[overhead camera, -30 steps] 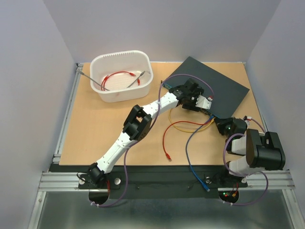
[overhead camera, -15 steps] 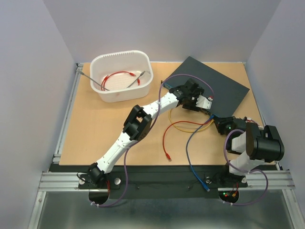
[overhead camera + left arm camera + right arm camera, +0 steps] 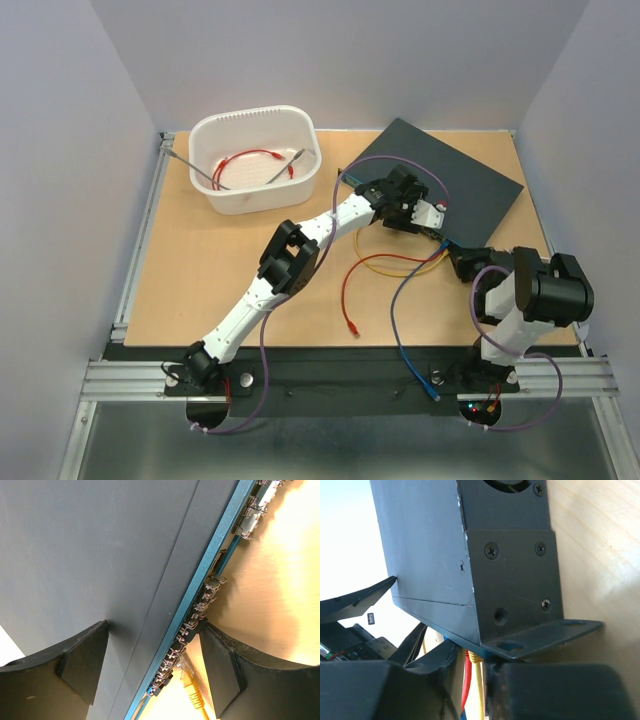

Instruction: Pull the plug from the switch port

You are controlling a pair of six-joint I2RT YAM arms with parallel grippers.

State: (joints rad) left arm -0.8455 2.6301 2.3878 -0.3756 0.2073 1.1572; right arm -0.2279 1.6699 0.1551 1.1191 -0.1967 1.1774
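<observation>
Extraction is not yet complete: the yellow moulded plug (image 3: 192,689) appears seated in the port row of the flat dark blue-grey metal switch (image 3: 455,180), which lies at 1 o'clock on the wooden table (image 3: 220,280). The left gripper (image 3: 154,630) stands wide, straddling the port edge and holding the switch. The right gripper (image 3: 466,262) sits at the switch's 5 o'clock corner. A red cable (image 3: 468,677) and a yellow cable (image 3: 479,695) pass between its jaws, but whether they are gripped cannot be determined.
</observation>
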